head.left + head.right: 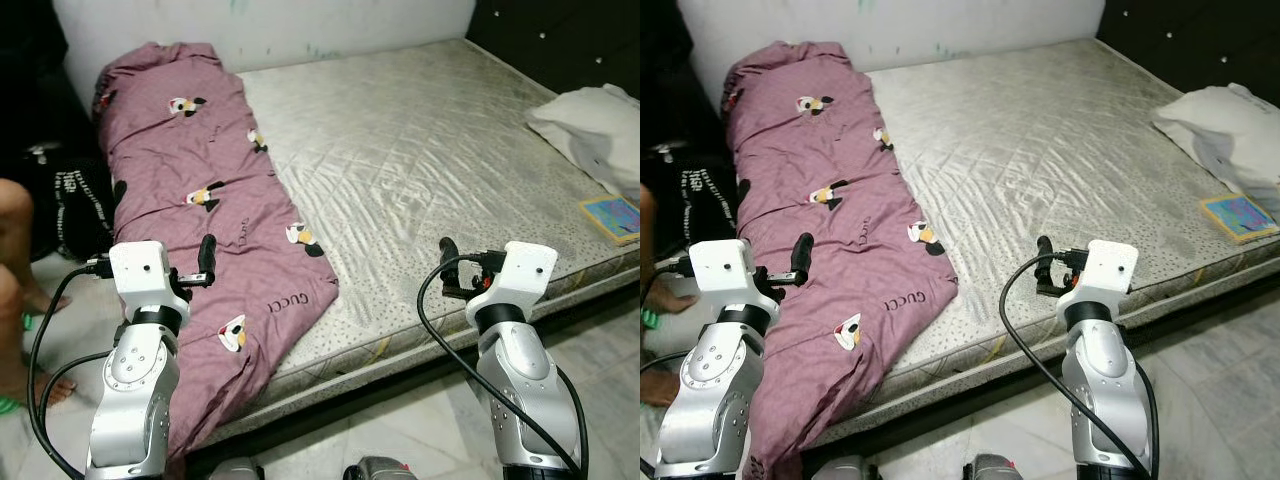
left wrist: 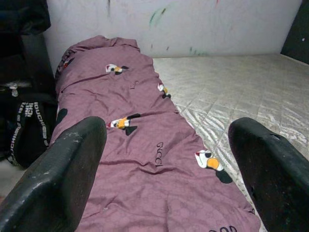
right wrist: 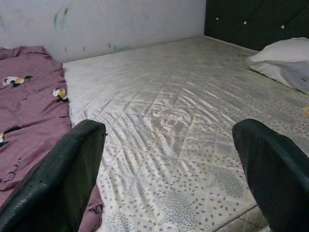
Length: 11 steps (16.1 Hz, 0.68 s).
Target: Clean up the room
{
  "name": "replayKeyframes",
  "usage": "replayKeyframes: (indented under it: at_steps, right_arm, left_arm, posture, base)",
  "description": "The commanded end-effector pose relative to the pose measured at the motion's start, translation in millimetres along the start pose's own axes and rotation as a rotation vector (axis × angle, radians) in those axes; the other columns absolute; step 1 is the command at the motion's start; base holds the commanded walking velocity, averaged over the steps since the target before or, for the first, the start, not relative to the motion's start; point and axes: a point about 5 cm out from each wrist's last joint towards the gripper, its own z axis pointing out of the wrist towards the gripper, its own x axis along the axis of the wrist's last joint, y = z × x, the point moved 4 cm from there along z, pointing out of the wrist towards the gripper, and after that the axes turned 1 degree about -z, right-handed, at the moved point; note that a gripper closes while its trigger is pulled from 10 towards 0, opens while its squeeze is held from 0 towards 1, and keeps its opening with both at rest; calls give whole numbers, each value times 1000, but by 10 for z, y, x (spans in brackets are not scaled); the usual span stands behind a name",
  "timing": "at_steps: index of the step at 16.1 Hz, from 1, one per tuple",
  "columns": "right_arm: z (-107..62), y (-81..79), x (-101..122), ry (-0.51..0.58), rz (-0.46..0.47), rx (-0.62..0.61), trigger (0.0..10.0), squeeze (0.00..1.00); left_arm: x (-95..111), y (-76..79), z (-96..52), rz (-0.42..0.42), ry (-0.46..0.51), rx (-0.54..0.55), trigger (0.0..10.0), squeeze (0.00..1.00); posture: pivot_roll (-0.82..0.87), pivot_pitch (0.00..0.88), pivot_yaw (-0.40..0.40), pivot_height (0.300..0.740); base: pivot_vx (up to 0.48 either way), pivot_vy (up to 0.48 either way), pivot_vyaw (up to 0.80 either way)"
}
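Head views: purple blanket [image 1: 205, 210] bunched along the left side of the bed [image 1: 430, 150], hanging over its near edge; pillow [image 1: 595, 125] and book [image 1: 612, 216] far right. Left wrist view: left tool [image 2: 169, 159] spread, aimed at the blanket. Right wrist view: right tool [image 3: 169, 164] spread over bare mattress; best to pinch the blanket's near edge first.

You are looking at a bedroom in a home. A bare quilted mattress [image 1: 420, 180] takes up most of the room, its far end against a scuffed white wall [image 1: 300, 25]. A mauve printed bedsheet [image 1: 200, 200] lies bunched along the mattress's left side, and a white pillow [image 1: 595, 130] sits at its right edge before a dark tufted headboard [image 1: 560, 40]. Below the mattress's near edge is marble-tiled floor [image 1: 420, 420].
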Motion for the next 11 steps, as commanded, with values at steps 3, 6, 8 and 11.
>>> replayKeyframes:
  at_steps: [3,6,8,11]
  right_arm:
    - [-3,1,26,2,1,8,10000,0]
    - [3,6,28,2,3,10,10000,0]
    - [12,21,24,-2,-4,10,10000,0]
    - [26,7,25,-2,-5,18,10000,0]
  left_arm:
    - [55,40,13,4,15,-8,10000,0]
    - [47,41,19,3,13,-4,10000,0]
    - [44,38,23,10,11,5,10000,0]
    - [45,40,32,8,13,1,10000,0]
  posture:
    - [-32,30,14,650]
    - [-34,29,13,625]
    - [-34,29,11,625]
    - [-35,27,7,625]
  base:
    - [0,0,0]
    - [0,0,0]
    - [0,0,0]
    - [0,0,0]
